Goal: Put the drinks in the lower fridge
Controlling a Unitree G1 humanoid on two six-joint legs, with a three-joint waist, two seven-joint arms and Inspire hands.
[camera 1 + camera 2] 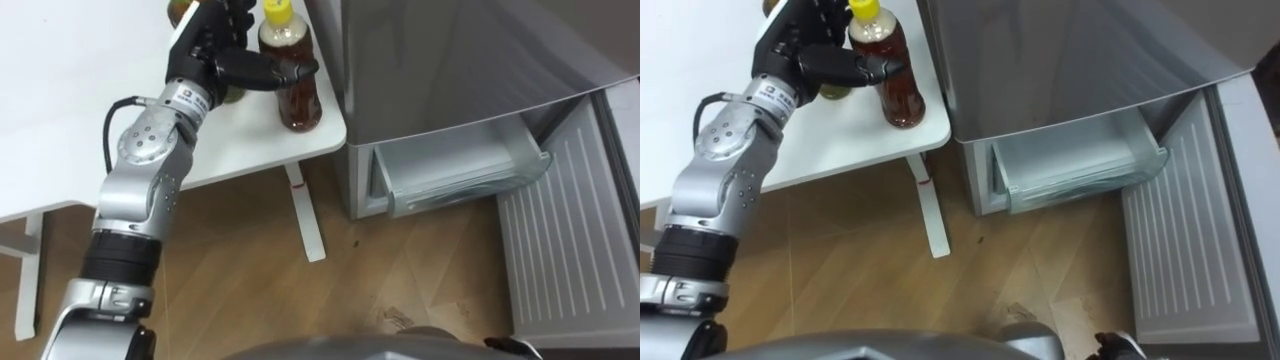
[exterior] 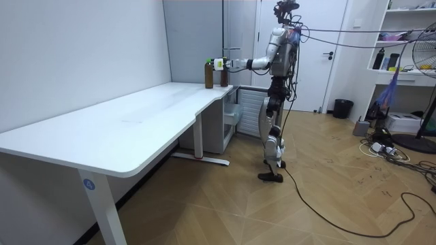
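A brown tea bottle with a yellow cap stands upright on the white table, near the corner closest to the fridge. My left hand reaches over the table and is on this bottle. The thumb lies across its near side below the neck, and the curled fingers sit on its far side beside the cap. A second bottle with a green cap stands just left of it, mostly hidden behind my hand. In the room view both bottles stand at the table's far end by my hand.
The grey fridge stands right of the table. Its lower compartment is open, with a translucent drawer pulled out and the ribbed door swung toward me on the right. A white table leg stands on the wooden floor between table and fridge.
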